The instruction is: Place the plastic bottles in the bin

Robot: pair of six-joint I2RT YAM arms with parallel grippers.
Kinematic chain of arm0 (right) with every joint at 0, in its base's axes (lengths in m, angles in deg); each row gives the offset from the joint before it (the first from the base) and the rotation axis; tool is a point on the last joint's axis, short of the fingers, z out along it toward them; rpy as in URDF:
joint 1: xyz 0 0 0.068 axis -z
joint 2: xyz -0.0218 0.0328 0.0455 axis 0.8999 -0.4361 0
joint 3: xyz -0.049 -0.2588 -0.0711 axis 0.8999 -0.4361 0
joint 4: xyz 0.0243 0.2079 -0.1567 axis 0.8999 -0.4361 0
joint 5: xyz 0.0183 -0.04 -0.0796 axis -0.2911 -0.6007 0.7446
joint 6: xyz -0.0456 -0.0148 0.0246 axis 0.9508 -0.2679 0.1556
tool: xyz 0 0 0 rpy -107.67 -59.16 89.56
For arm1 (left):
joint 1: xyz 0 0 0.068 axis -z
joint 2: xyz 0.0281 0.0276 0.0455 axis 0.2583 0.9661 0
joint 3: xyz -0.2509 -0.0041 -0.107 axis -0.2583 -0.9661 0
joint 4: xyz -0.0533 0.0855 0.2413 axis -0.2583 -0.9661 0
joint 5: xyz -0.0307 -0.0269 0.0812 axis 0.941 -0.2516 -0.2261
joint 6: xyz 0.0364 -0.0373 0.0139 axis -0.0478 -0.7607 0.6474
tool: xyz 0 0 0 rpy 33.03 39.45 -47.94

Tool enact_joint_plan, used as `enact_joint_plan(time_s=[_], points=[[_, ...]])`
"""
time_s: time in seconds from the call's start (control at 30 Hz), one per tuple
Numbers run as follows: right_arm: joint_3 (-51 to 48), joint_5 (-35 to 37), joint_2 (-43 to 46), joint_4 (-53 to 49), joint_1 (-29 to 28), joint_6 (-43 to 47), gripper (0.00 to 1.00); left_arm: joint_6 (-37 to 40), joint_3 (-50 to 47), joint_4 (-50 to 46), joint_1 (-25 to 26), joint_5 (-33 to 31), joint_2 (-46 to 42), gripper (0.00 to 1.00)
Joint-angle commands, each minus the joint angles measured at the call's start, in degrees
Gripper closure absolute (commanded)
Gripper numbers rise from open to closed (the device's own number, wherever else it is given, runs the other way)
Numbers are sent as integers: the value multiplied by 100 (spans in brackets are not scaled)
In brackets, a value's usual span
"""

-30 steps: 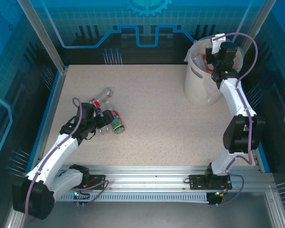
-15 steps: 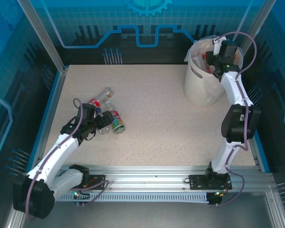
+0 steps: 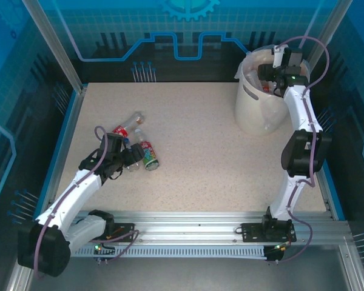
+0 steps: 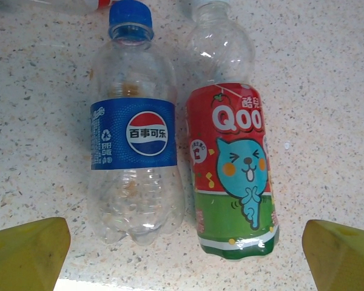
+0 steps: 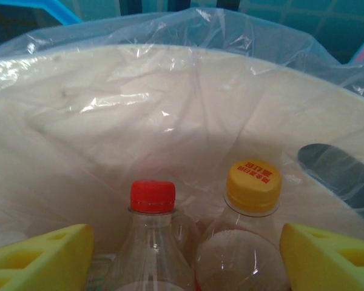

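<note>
Left gripper [image 4: 182, 262]: jaws spread wide, empty, over a blue-capped bottle [image 4: 133, 157] and a Qoo bottle [image 4: 233, 176] lying side by side on the table [image 3: 200, 151] | third bottle [image 3: 128, 123] lies near them | right gripper [image 5: 182, 254]: jaws apart, empty, over the bin [image 3: 252, 112] at far right | red-capped bottle [image 5: 151, 242] and yellow-capped bottle [image 5: 252, 230] sit inside the bin

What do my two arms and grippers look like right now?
The left arm and right arm have white links, black joint housings and a looping purple cable. The left fingers and right fingers are yellow wedges.
</note>
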Motion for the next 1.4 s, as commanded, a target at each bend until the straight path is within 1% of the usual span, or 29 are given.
enact_joint_plan(time_s=[0.0, 0.07, 0.2, 0.3, 0.4, 0.47, 0.67, 0.8, 0.9, 1.0, 1.07, 1.2, 1.27, 1.37], points=[[249, -218, -18, -331, 38, -81, 16, 72, -74, -170, -76, -129, 47, 1], [356, -283, 45, -452, 59, -69, 12, 68, -75, -152, -76, -116, 47, 1], [636, -298, 199, -781, 65, 12, 0, 133, -6, -206, -93, -179, 97, 1], [734, -431, 403, -975, 71, 3, 0, 188, 57, -260, -110, -230, 157, 1], [608, -799, 715, -965, 94, -96, 0, 142, 59, -195, -161, -104, 203, 1], [533, -901, 918, -962, 87, -179, 0, 121, 67, -145, -181, -52, 237, 1], [-294, -860, 1885, -595, 48, -370, 0, 349, 299, -196, -351, 97, 368, 1], [-952, -1002, 2572, -633, -95, -441, 0, 622, 594, -340, -503, 99, 661, 1], [-1327, -1094, 2969, -899, -283, -527, 0, 718, 747, -295, -565, 100, 980, 1], [-1614, -1081, 3296, -1254, -472, -754, 0, 635, 887, -321, -557, 155, 1304, 1], [-1959, -1201, 3537, -1229, -567, -918, 0, 562, 862, -239, -553, 246, 1397, 1], [-2668, -1367, 4006, -1063, -756, -1175, 0, 521, 756, -310, -557, 141, 1462, 2], [-2958, -1526, 4148, -970, -834, -1253, 0, 491, 629, -287, -556, 122, 1462, 4], [-3297, -1554, 4328, -943, -998, -1315, 0, 410, 437, -168, -554, 159, 1517, 6]])
